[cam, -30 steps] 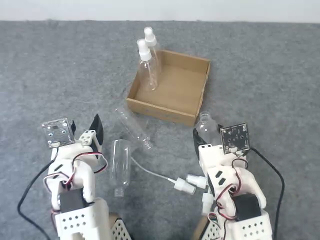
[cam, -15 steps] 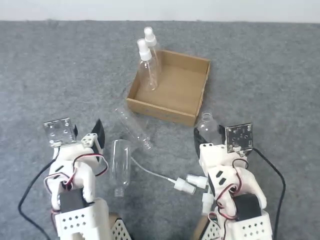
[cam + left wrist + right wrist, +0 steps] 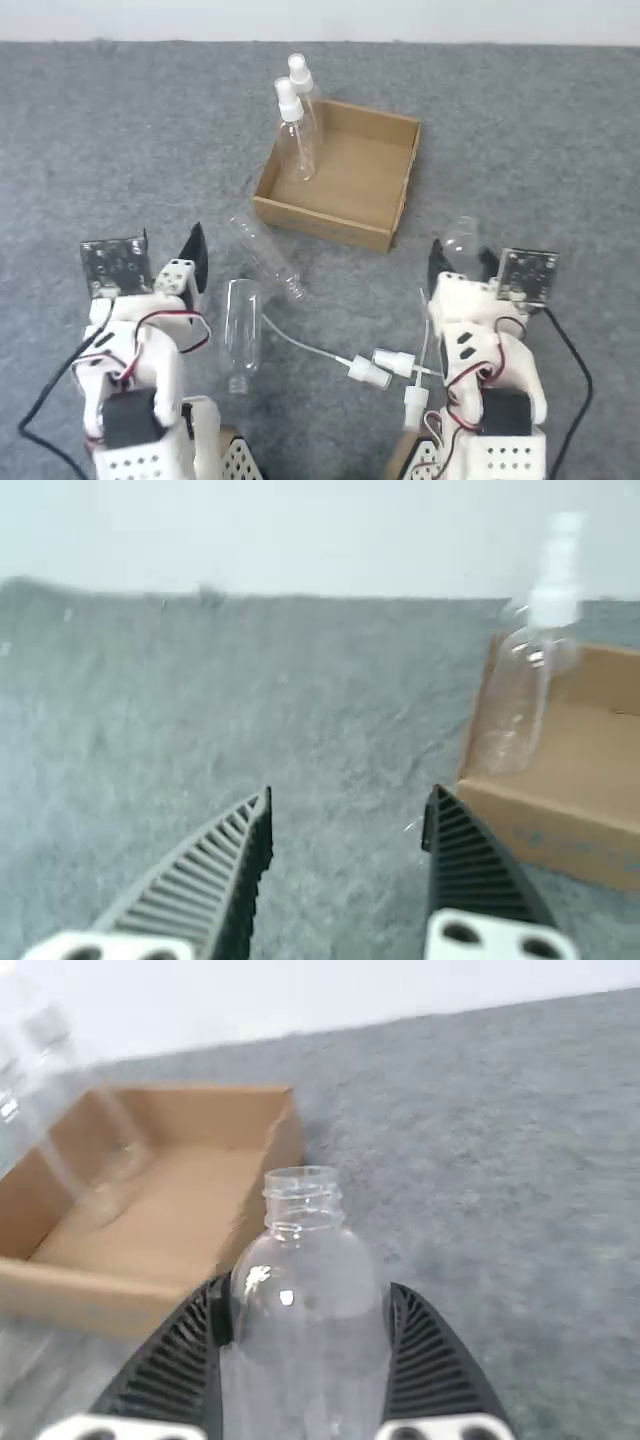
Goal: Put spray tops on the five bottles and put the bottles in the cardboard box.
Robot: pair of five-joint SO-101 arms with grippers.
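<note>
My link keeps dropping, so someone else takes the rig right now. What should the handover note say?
Left gripper: open, empty.
Right gripper: shut on an upright uncapped bottle.
Two capped bottles stand at the box's far corner, one clearly inside.
Two uncapped bottles lie on the carpet before the box; three spray tops lie near the right arm.
Left to do: cap three bottles and box them.

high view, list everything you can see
cardboard box: 1, brown, mid-table
capped bottles: 2, clear, white tops, upright at box's far left corner
lying bottles: 2, clear, topless, just in front of box
held bottle: 1, clear, topless, upright off box's near right corner
spray tops: 3, white, loose beside right arm's base
carpet: 1, grey, over table
left gripper: 1, black, open
right gripper: 1, black, shut on held bottle
</note>
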